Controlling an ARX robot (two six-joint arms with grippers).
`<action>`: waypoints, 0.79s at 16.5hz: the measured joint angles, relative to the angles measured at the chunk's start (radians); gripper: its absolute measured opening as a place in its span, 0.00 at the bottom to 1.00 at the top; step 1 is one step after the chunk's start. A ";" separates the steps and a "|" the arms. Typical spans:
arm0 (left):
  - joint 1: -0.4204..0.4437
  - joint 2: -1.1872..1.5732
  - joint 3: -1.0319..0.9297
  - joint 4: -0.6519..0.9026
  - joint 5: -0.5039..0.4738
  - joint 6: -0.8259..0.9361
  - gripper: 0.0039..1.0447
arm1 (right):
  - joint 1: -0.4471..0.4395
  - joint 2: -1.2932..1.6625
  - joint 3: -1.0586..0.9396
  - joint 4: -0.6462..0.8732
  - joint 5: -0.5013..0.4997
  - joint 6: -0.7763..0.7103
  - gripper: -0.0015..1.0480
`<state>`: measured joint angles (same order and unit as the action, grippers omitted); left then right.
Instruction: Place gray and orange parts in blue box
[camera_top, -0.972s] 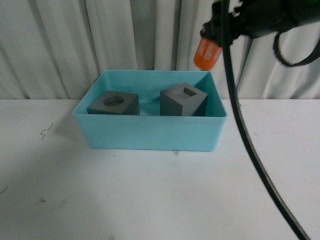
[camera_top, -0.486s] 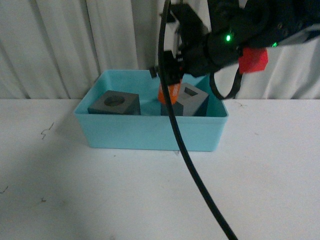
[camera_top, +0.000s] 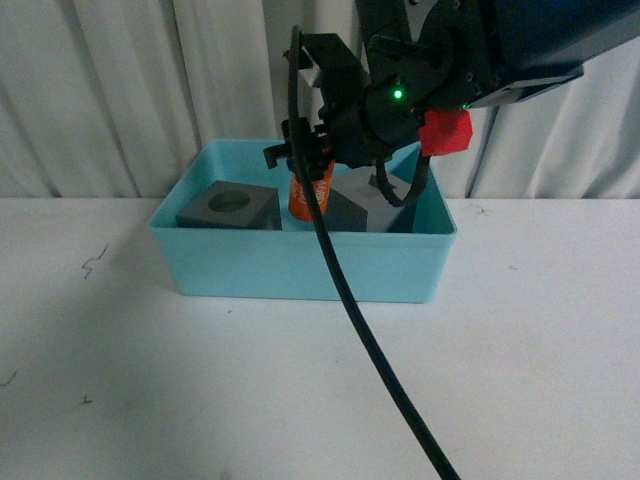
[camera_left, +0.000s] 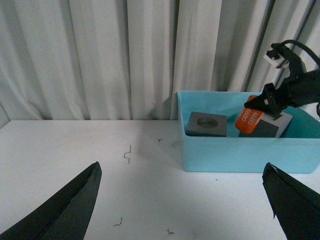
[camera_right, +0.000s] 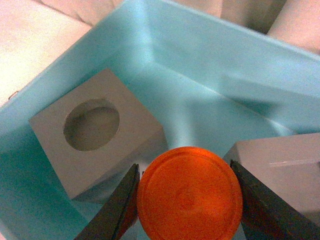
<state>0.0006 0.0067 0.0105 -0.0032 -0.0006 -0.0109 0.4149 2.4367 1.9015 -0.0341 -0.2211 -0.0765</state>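
Note:
The blue box (camera_top: 300, 265) stands on the white table before the curtain. In it, the gray cube with a round recess (camera_top: 230, 206) sits at the left and the second gray cube (camera_top: 362, 210) at the right, partly hidden by my arm. My right gripper (camera_top: 310, 185) is shut on the orange cylinder (camera_top: 308, 195) and holds it inside the box between the two cubes. The right wrist view shows the cylinder's round end (camera_right: 190, 196) between the fingers, beside the recessed cube (camera_right: 95, 132). My left gripper (camera_left: 185, 200) is open and empty over the table, short of the box (camera_left: 250, 150).
A black cable (camera_top: 370, 350) hangs from the right arm across the front of the box. White pleated curtains (camera_top: 120, 90) close the back. Small dark marks (camera_top: 92, 262) dot the table left of the box.
My right gripper has come down from high above the box's right back corner and moved left, carrying the orange cylinder into the box between the cubes.

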 joint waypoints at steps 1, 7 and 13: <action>0.000 0.000 0.000 0.000 0.000 0.000 0.94 | 0.004 0.018 0.011 -0.010 0.001 0.003 0.45; 0.000 0.000 0.000 0.000 0.000 0.000 0.94 | 0.025 0.084 0.055 -0.055 0.035 0.027 0.49; 0.000 0.000 0.000 0.000 0.000 0.000 0.94 | 0.028 -0.001 -0.097 0.086 0.038 0.063 0.94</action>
<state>0.0006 0.0067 0.0105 -0.0036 -0.0006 -0.0109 0.4427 2.4359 1.8050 0.0517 -0.1833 -0.0135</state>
